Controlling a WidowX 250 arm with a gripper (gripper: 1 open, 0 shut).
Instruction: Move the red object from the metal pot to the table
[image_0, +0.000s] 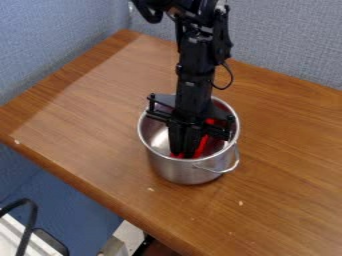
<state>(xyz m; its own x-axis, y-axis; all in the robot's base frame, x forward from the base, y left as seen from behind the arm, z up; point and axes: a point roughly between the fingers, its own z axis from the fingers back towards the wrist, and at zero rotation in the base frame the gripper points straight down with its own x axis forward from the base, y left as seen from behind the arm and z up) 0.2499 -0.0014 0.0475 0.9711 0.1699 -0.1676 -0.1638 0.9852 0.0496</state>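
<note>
The metal pot (190, 164) stands on the wooden table (80, 105), right of centre and towards the front edge. My gripper (187, 142) reaches straight down into it from above. Its black fingers stand close together, shut on the red object (201, 147), which shows as a red strip between and beside them low inside the pot. Most of the red object is hidden by the fingers and the pot wall.
The black arm (198, 50) rises from the pot towards the top of the view. A blue wall (54, 40) lies behind the table's far left edge. The table's front edge runs close below the pot, with a black cable (20, 215) on the floor beyond it.
</note>
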